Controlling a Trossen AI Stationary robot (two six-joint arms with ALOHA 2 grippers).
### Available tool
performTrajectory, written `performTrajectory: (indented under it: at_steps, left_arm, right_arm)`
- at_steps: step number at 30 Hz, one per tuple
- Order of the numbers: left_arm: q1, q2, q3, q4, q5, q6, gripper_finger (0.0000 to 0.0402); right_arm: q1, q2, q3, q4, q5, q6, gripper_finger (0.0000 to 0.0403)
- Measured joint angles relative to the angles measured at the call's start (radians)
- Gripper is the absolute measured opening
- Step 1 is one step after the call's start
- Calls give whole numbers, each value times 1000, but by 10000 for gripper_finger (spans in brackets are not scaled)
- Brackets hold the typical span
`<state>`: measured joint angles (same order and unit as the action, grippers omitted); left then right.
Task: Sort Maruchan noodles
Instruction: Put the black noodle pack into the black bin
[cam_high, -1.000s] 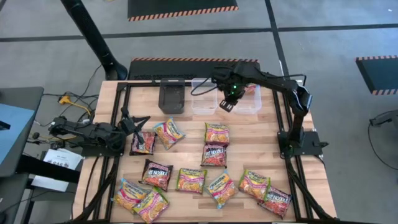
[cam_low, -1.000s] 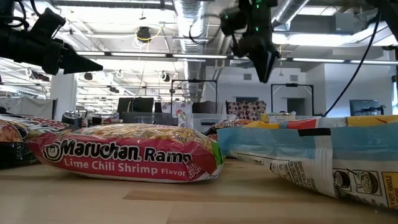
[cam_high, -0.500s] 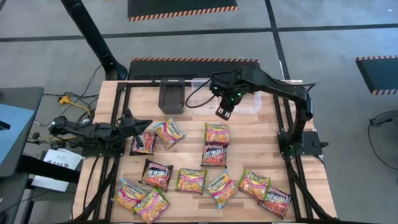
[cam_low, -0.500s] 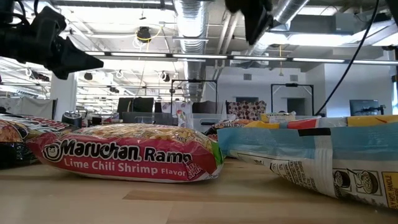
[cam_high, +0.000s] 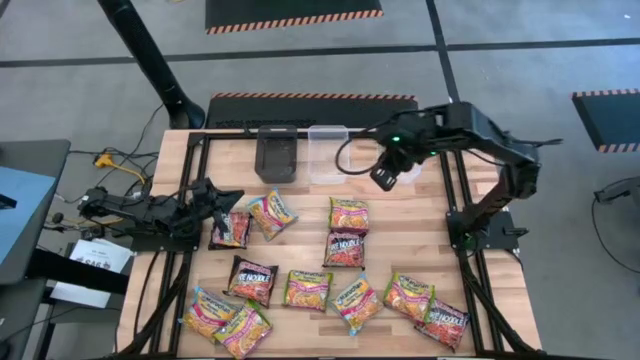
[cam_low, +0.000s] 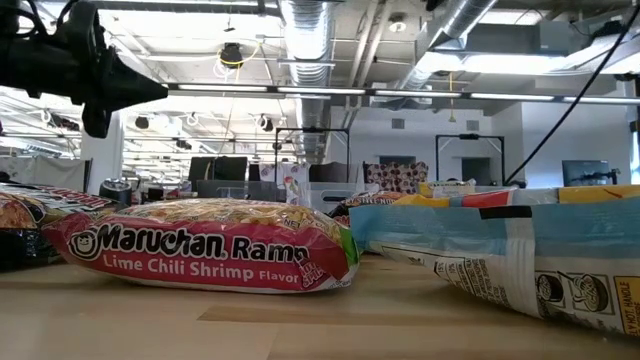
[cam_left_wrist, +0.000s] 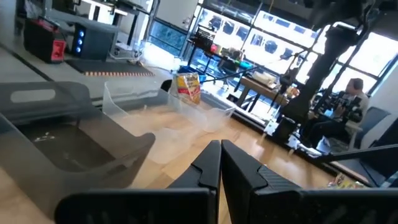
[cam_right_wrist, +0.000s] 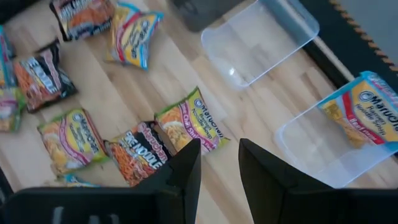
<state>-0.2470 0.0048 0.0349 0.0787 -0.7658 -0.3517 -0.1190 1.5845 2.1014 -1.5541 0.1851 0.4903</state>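
Right gripper (cam_high: 384, 178) empty, jaws narrowly apart above wooden table (cam_high: 400, 245); workshop behind.

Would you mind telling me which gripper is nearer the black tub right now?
Left. The left gripper sits a short way diagonally off the black tub, while the right gripper hangs farther off, beyond the clear tub.

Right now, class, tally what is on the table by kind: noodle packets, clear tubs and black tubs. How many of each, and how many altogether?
Noodle packets on the tabletop: 11
Noodle packet in a clear tub: 1
Clear tubs: 2
Black tub: 1
Total: 15
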Motion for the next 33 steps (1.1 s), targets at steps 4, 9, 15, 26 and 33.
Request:
performTrajectory:
  at_steps: [4,9,15,26,33]
  left_arm:
    - [0,0,0,33,0,-32,0]
    - [0,0,0,64,0,-63,0]
    - [0,0,0,102,3,-65,0]
    - [0,0,1,384,118,81,31]
    - [0,0,1,672,119,253,108]
  right_arm:
    - [23,-37,0,-1,30,41,132]
    - [51,-65,0,-2,46,55,132]
    - [74,-68,0,-2,74,60,132]
    - [73,-67,0,-1,79,62,132]
    - [73,-67,0,-1,79,62,132]
